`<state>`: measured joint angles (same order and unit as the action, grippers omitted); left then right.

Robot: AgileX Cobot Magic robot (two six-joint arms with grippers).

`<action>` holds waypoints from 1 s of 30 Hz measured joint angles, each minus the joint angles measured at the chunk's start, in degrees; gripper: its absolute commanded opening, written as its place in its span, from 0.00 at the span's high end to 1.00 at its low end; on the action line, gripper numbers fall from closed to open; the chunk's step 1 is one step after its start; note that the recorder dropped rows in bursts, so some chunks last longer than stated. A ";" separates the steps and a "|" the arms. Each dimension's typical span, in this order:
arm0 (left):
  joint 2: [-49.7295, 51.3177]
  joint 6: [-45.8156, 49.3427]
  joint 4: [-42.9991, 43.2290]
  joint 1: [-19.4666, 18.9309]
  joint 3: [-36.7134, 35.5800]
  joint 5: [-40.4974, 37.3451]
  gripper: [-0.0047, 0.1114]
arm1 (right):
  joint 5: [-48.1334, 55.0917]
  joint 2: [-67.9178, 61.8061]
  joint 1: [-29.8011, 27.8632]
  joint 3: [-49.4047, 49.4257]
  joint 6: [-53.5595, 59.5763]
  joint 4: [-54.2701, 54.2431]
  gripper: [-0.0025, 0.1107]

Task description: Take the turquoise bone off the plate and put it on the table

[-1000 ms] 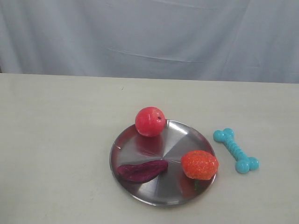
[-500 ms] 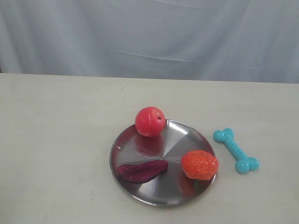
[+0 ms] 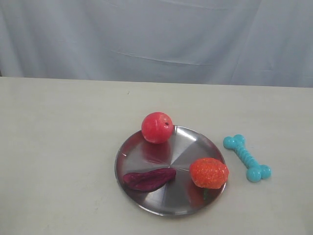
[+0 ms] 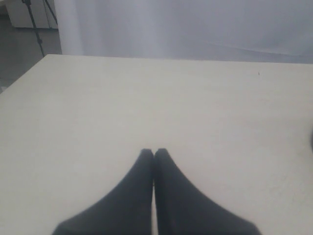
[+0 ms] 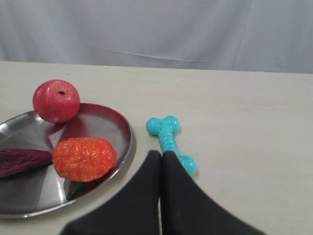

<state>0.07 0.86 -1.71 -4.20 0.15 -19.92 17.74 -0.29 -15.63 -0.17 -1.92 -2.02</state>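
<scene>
The turquoise bone lies flat on the beige table, just right of the silver plate and clear of its rim. My right gripper is shut and empty, its dark fingertips pressed together; in the right wrist view they hide part of the bone's near end. My left gripper is shut with nothing in it, over bare table. Neither gripper shows in the exterior view.
On the plate are a red apple at the back, an orange-red bumpy fruit at the right rim and a dark purple elongated piece at the front. A pale curtain hangs behind the table.
</scene>
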 measured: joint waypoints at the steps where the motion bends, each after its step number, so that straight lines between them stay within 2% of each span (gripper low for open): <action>1: 0.00 0.00 0.00 0.00 0.00 0.00 0.96 | 0.45 0.00 0.00 0.00 0.13 0.15 0.98; 30: 0.00 0.00 0.00 0.00 0.00 0.00 0.96 | 2.27 0.00 0.00 0.00 0.34 1.16 0.98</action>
<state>0.07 0.86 -1.71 -4.20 0.15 -19.92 20.00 -0.29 -15.63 -0.17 -1.58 -0.86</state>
